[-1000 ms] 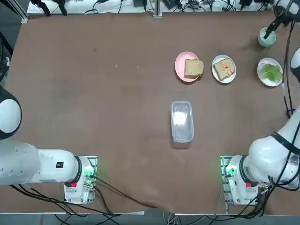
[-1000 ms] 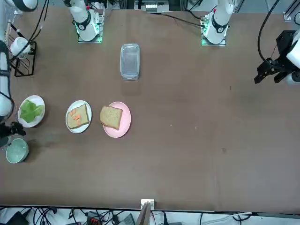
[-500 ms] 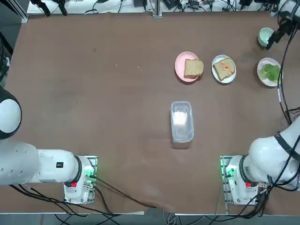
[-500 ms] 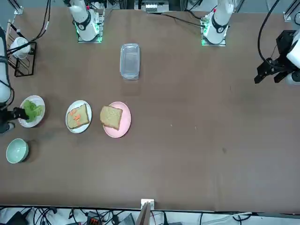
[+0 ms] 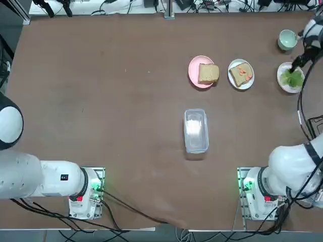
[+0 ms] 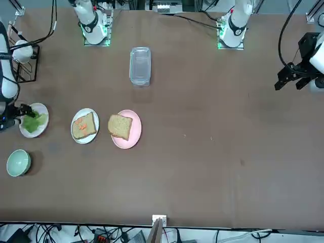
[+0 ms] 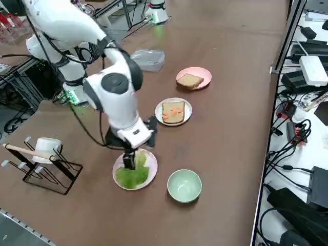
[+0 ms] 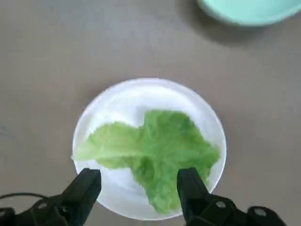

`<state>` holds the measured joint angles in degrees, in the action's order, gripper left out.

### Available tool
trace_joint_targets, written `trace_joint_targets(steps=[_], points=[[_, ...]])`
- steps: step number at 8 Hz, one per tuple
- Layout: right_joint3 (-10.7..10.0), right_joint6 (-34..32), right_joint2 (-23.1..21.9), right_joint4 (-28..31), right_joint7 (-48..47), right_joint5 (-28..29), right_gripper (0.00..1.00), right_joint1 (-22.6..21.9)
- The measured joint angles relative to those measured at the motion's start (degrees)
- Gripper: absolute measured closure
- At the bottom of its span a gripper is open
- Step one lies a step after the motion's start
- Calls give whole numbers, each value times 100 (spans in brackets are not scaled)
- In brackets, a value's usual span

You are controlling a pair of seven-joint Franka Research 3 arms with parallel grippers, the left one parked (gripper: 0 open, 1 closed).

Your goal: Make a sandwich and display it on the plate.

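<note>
Right gripper, bottom centre of the wrist view, fingers spread wide and empty, poised above the lettuce leaf on its white plate, probably lining up a pick. Pale-green cup sits just beside that plate, lower centre of the side view. Further up: white plate holds a bread slice with orange bits, likely the sandwich base. Pink plate carries the second bread slice, untouched. Clear lidded container farthest, upper centre.

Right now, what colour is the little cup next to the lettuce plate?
Pale mint green. The cup shows best in the right side view.
</note>
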<state>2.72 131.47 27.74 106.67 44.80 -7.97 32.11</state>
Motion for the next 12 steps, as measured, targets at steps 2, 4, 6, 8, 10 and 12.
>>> trace_joint_targets(steps=[2, 4, 6, 8, 10, 12], points=[[0, 498, 5, 376, 0, -24, 1, 74], [0, 680, 39, 456, 1, -216, 1, 117], [-1, 801, 103, 463, 2, -551, 1, 205], [-2, 872, 216, 471, 7, -696, 5, 320], [-2, 1034, 368, 476, 8, -774, 7, 353], [-1, 1108, 406, 471, 13, -886, 21, 355]])
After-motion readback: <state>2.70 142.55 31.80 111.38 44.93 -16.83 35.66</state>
